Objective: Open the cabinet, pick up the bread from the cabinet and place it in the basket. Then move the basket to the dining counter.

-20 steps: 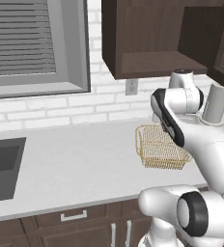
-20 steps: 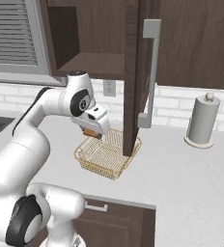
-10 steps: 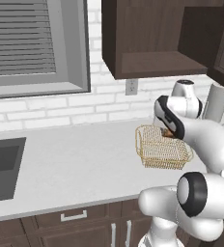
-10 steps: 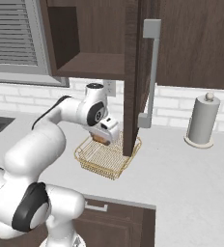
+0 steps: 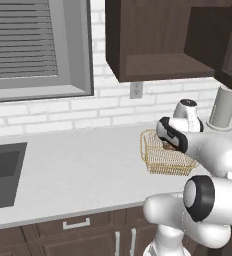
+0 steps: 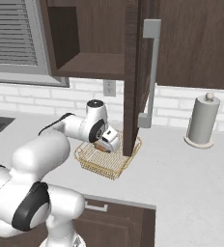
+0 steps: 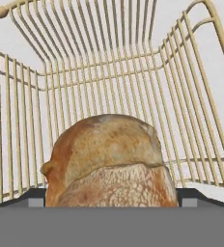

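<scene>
In the left base view, the basket sits on the grey worktop at about six o'clock from the open cabinet, with the arm's wrist bent down over its far side. In the right base view, the gripper reaches into the basket beside the cabinet door, a paper towel roll at three o'clock. In the hand view, the bread lies inside the basket between the widely spread fingers; whether they touch it I cannot tell.
</scene>
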Robot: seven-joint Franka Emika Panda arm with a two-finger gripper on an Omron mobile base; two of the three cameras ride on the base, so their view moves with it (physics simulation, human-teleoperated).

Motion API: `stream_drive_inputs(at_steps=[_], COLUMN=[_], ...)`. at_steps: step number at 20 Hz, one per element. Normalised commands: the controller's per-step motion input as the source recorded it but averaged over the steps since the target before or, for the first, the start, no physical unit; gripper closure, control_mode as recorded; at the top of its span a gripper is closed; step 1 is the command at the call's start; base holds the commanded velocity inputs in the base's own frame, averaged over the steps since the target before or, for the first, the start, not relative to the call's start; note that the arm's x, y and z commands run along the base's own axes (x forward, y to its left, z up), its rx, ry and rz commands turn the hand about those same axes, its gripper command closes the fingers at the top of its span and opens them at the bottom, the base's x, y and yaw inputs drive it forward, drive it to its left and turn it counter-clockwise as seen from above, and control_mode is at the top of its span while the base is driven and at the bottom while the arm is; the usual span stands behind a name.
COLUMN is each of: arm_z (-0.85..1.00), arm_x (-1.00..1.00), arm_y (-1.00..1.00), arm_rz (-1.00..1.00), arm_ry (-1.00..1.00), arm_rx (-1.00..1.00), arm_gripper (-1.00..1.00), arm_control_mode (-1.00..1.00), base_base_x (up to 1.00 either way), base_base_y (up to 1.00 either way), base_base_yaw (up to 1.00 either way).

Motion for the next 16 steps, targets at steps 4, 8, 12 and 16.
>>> stream_drive_inputs(at_steps=[4, 8, 12, 16], arm_z=[-0.36, -0.40, -0.38, -0.39], arm_x=[0.59, 0.48, 0.36, 0.18], arm_y=[0.00, 0.00, 0.00, -0.01], arm_rz=[0.01, 0.00, 0.00, 0.00], arm_ry=[0.11, 0.07, 0.00, 0.00], arm_rx=[0.00, 0.00, 0.00, 0.00], arm_gripper=[1.00, 1.00, 1.00, 1.00], arm_control_mode=[-1.00, -1.00, -1.00, -1.00], base_base_x=[0.00, 0.00, 0.00, 0.00], base_base_y=[0.00, 0.00, 0.00, 0.00], base_base_yaw=[0.00, 0.00, 0.00, 0.00])
